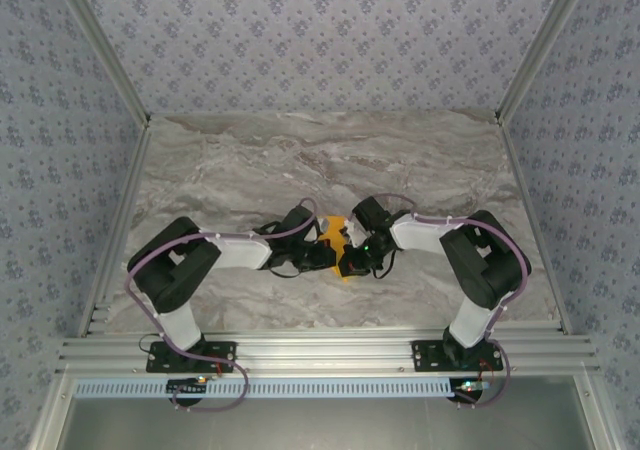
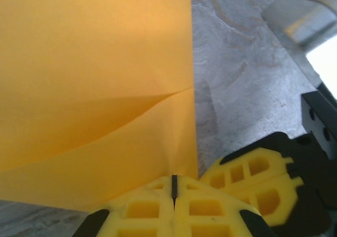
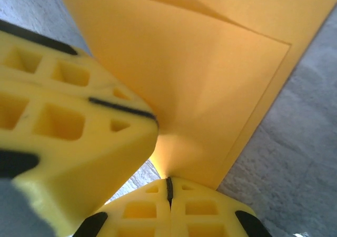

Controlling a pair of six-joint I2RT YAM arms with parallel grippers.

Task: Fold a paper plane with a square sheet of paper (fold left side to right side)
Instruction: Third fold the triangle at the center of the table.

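Top view: both arms bend inward and meet over the near-centre of the marble table [image 1: 300, 160]. Orange sheet [image 1: 333, 232] sits between the left gripper [image 1: 328, 258] and right gripper [image 1: 352, 260], mostly hidden under them. Jaw state is not readable from here, and neither is the sheet's shape.

Left wrist view: gives the grip. Left gripper [image 2: 174, 187] has its yellow pads pressed together with only a thin dark seam, and the sheet's near corner runs into that seam, so it is clamped on the paper. Sheet rises up and left from the pinch, with a straight right edge and a soft curved buckle across it. The right gripper's yellow fingers [image 2: 258, 179] sit just beside, to the right.

Right wrist view: adds the layering. Two orange layers lie one over the other, edges slightly offset along the right side. Right gripper [image 3: 169, 187] is closed the same way, pinching the sheet's lower corner. The left gripper's finger [image 3: 68, 110] crowds in from the left, close against the paper.
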